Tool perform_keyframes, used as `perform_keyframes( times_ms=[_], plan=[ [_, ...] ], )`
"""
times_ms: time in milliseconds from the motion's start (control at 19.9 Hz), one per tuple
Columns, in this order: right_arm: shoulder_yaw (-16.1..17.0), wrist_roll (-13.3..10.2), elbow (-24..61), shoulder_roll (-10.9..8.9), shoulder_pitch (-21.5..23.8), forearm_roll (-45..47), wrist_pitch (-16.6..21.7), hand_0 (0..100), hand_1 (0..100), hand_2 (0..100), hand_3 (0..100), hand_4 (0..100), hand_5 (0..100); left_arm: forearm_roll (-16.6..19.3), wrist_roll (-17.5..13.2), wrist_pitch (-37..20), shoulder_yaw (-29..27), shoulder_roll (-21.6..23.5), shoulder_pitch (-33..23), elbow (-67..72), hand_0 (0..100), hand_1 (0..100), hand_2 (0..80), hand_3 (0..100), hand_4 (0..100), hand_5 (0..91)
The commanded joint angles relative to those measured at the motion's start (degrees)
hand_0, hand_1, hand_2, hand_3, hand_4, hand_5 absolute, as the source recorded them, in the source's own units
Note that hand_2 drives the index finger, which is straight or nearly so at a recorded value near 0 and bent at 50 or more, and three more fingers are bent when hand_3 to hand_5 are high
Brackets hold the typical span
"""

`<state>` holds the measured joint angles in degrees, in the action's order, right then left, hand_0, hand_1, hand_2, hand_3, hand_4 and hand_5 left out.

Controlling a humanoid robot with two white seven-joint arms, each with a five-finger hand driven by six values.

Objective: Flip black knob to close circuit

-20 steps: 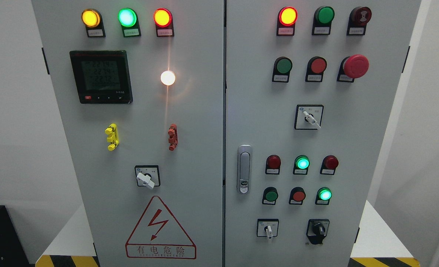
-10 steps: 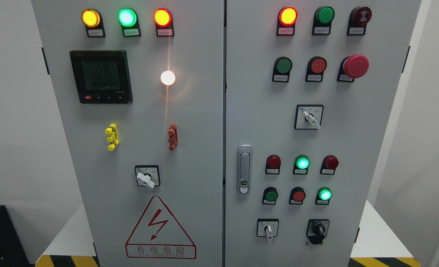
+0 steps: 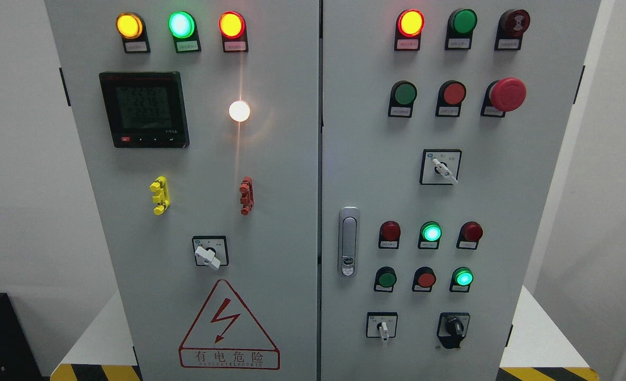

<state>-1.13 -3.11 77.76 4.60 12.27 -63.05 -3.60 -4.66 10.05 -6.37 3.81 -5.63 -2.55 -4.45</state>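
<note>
The black knob (image 3: 455, 327) sits in a black housing at the lower right of the grey control cabinet's right door (image 3: 365, 132). Its pointer leans a little to the upper left. Left of it is a white-handled selector switch (image 3: 382, 328) pointing down. Neither of my hands nor any arm shows in the head view.
Lit lamps line the top: yellow (image 3: 129, 26), green (image 3: 181, 25), red (image 3: 232, 25) and red (image 3: 410, 23). A red mushroom stop button (image 3: 507, 94) juts out at upper right. A silver door handle (image 3: 348, 241) stands mid-panel. White selector switches (image 3: 441, 168) (image 3: 208, 255) and a meter (image 3: 144, 109) are also mounted.
Only the digits on the meter have flickered; the knob, switches and lamps look the same.
</note>
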Motion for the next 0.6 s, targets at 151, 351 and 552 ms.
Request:
perform_keyframes(
  times_ms=[151,351,552],
  plan=[
    [0.52,0.3,18.74,-0.03,-1.37,-4.44,-1.4,0,0,87,100,91,87,0.0,-0.03,-0.05,0.05,0.0,0.0,-0.03,12,56,0.0,0,0,0.0],
    [0.52,2.4,22.07,-0.03,-3.39,-4.71,-3.69,0,0,91,100,95,94,0.0,-0.03,-0.05,-0.03,0.0,0.0,-0.03,12,56,0.0,0,0,0.0],
    [0.43,3.11,22.26,-0.03,-7.52,-5.5,-5.8,0,0,92,100,97,96,0.0,-0.03,-0.05,-0.03,0.0,0.0,-0.03,12,56,0.0,0,0,0.0]
  ],
)
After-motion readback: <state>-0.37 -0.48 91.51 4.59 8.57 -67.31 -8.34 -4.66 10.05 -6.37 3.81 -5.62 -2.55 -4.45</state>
